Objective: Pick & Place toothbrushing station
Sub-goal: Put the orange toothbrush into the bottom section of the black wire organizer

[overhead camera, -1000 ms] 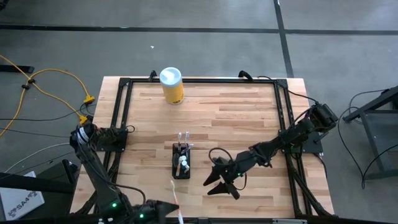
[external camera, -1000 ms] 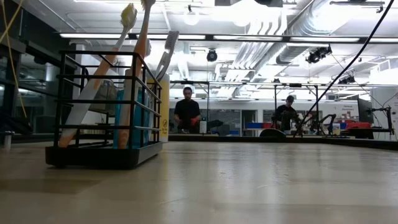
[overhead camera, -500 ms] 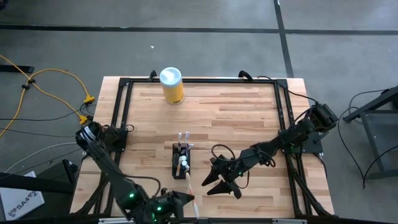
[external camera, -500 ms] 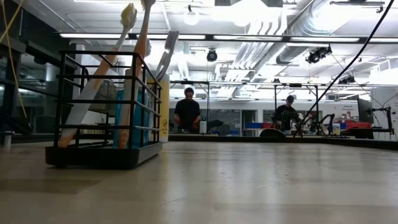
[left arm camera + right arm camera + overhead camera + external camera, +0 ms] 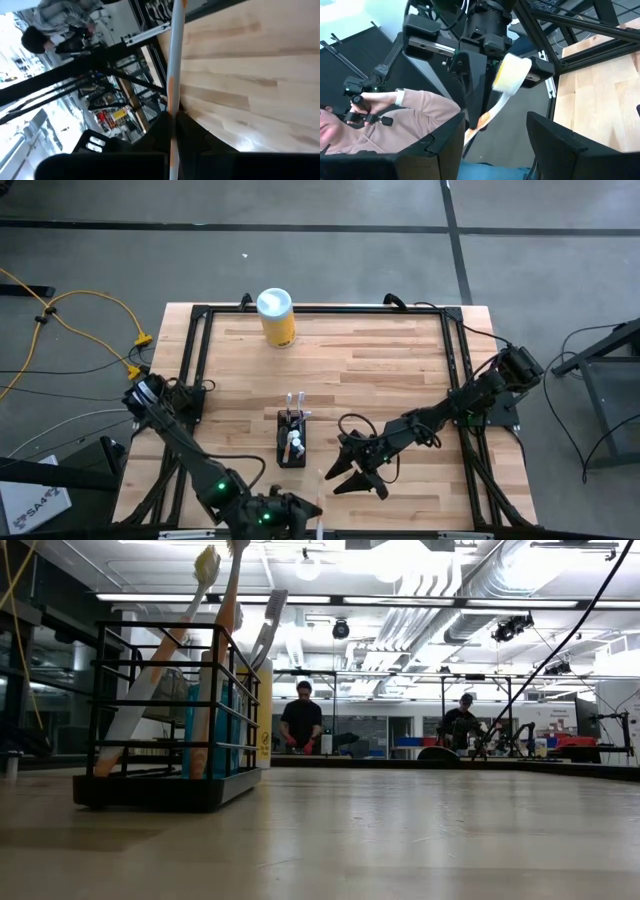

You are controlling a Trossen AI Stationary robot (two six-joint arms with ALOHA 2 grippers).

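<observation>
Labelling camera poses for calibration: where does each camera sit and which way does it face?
High: overhead, looking down on table, both arms.
Low: table height, facing toothbrushing station; no arm.
Left wrist: along table edge; left pincer clamps toothbrush.
Right wrist: past open right pincer toward that toothbrush, a person.
Both wrist views share the toothbrush.

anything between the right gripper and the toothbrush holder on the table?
The held toothbrush: in the high view, its head end shows between the open right gripper and the toothbrushing station.

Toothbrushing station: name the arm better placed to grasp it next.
Right. The right claw, open, sits beside the toothbrushing station; the left claw, farther off, holds a toothbrush.
</observation>
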